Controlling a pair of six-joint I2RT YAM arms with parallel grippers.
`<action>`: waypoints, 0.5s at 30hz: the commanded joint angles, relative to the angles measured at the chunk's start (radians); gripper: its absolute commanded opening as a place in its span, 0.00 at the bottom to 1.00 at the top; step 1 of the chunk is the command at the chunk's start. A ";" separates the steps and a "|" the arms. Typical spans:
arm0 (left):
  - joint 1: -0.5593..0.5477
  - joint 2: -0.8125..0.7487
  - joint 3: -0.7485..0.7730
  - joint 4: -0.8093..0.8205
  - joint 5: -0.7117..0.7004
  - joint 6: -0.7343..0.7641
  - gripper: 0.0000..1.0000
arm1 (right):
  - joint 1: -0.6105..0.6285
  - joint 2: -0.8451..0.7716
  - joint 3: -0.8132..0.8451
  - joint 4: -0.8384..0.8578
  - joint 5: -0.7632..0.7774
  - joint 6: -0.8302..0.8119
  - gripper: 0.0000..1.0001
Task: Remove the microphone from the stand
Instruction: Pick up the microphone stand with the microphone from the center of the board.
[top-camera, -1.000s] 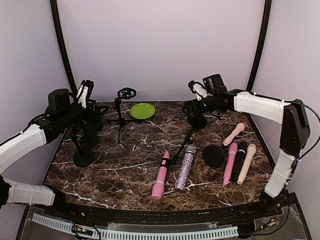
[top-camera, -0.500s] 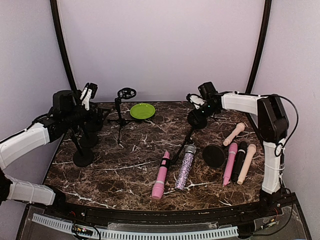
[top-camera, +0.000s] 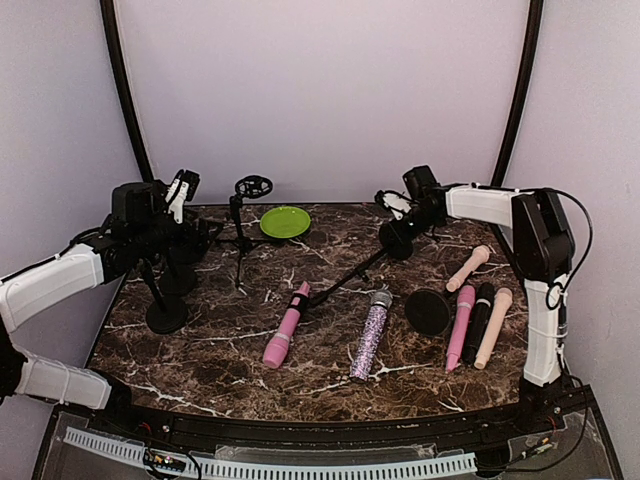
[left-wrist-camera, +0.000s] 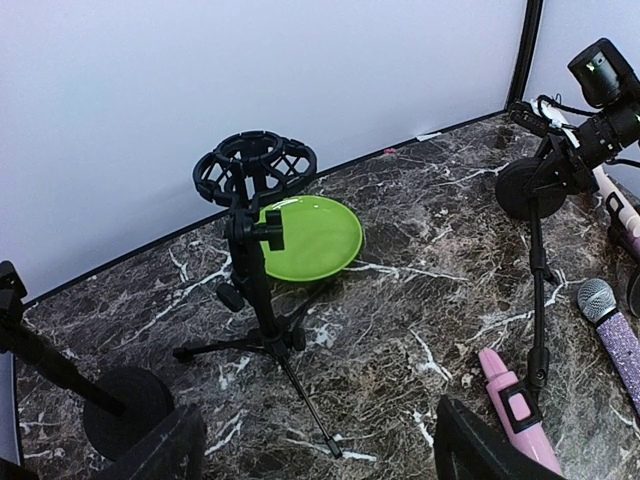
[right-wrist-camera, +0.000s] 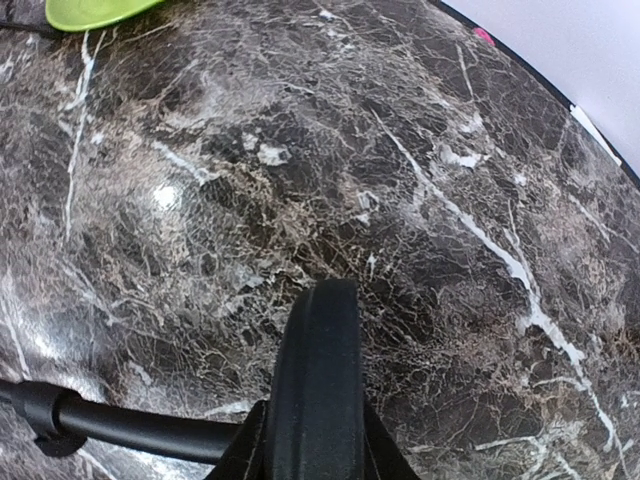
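At the left rear of the table (top-camera: 200, 350), the left arm reaches forward, the left gripper (top-camera: 180, 192) spread wide among black stands (top-camera: 165, 315), while mid-table the pink microphone (top-camera: 284, 328) lies clipped to the tipped stand (top-camera: 345, 275), whose round base (right-wrist-camera: 318, 380) the outstretched right gripper (top-camera: 398, 212) clamps.

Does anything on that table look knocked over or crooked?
Yes. The microphone stand at back right lies tipped over: its round base stands on edge, pinched in the right tool, and its pole slants down to the clipped pink microphone lying on the table.
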 joint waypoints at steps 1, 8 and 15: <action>-0.006 -0.011 0.019 0.001 -0.003 0.016 0.81 | -0.004 -0.063 -0.048 0.046 -0.109 0.015 0.20; -0.007 -0.035 0.017 0.003 -0.003 0.015 0.81 | -0.004 -0.124 -0.107 0.095 -0.207 0.039 0.01; -0.008 -0.076 0.008 0.010 -0.011 0.013 0.81 | -0.004 -0.178 -0.134 0.123 -0.257 0.172 0.00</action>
